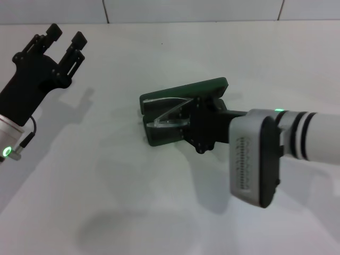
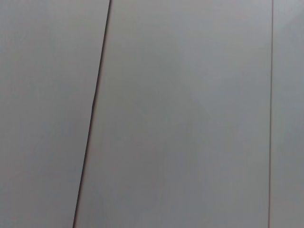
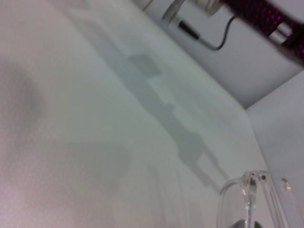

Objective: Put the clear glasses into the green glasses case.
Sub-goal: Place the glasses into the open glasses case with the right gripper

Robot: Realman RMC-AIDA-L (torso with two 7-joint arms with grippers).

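On the white bench the green glasses case lies open near the middle, its lid tilted up toward the far right and its lower half resting flat. The right hand reaches in from the right and sits at the case's mouth, its black fingers clenched on the clear glasses, which are held over the open lower half between tray and lid. Whether the glasses touch the case's inside I cannot tell. In the right wrist view, a piece of the clear frame shows close up against the pale bench. The left hand hovers at the far left, well apart from the case, its two fingers spread and released, holding nothing. The left wrist view shows only plain grey wall panels.
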